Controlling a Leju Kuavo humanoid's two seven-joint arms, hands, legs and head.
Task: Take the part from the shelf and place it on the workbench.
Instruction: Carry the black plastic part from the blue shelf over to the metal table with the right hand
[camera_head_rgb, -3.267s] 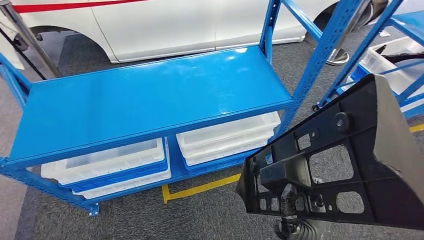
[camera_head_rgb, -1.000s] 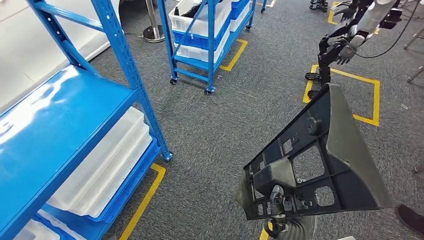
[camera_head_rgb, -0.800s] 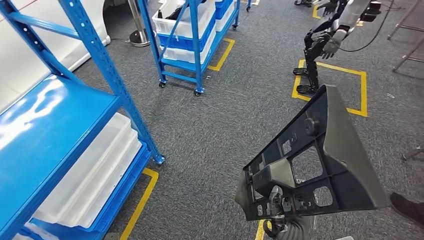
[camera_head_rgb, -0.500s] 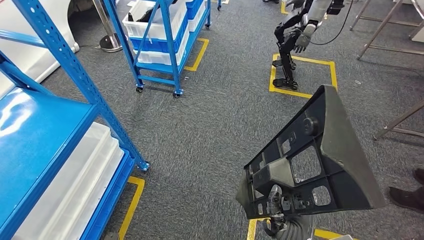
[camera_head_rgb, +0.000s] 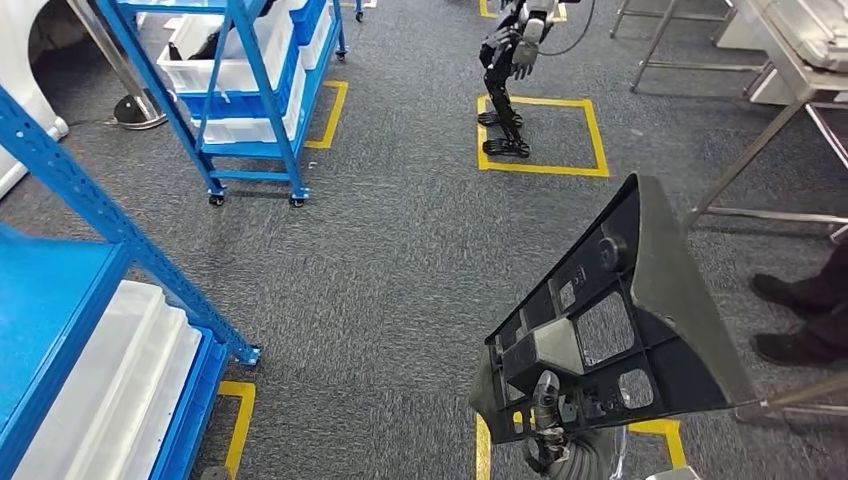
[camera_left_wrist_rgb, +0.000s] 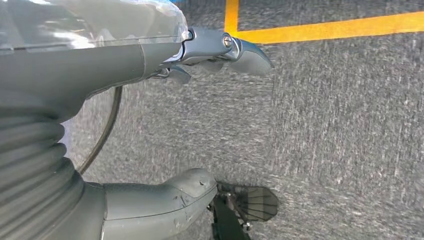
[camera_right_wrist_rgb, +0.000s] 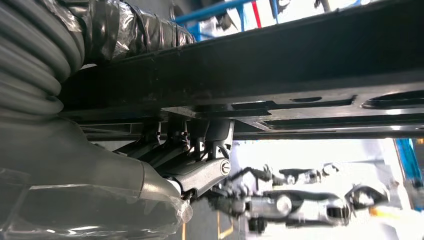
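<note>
Right robot hand (camera_head_rgb: 548, 425) at the near edge of the head view, fingers (camera_right_wrist_rgb: 167, 145) wrapped up around the lower rim of the black part (camera_head_rgb: 620, 330), gripping it. Part carried upright above that robot hand, ribbed and cut-out face turned toward the camera, broad end slanting up and to the right, clear of the grey carpet floor (camera_head_rgb: 400, 250) and well apart from everything else. In the right wrist view, part (camera_right_wrist_rgb: 280, 85) spanning across as a long dark bar directly against the fingers. Left robot hand (camera_left_wrist_rgb: 165, 125) released, holding nothing, thumb (camera_left_wrist_rgb: 165, 197) and fingers (camera_left_wrist_rgb: 220, 47) apart over the carpet, beside a yellow floor line (camera_left_wrist_rgb: 320, 27). Blue shelf (camera_head_rgb: 60, 290) at the near left, white bins (camera_head_rgb: 110, 390) on its lower level. Second blue shelf on wheels (camera_head_rgb: 250, 90) at the far left, with white and blue bins. Another humanoid robot (camera_head_rgb: 505, 70) standing far off inside a yellow floor square (camera_head_rgb: 590, 130). Metal desk (camera_head_rgb: 790, 60) at the far right, legs reaching down to the carpet. Dark shoes of a person (camera_head_rgb: 790, 320) at the right edge, just beyond the part.
</note>
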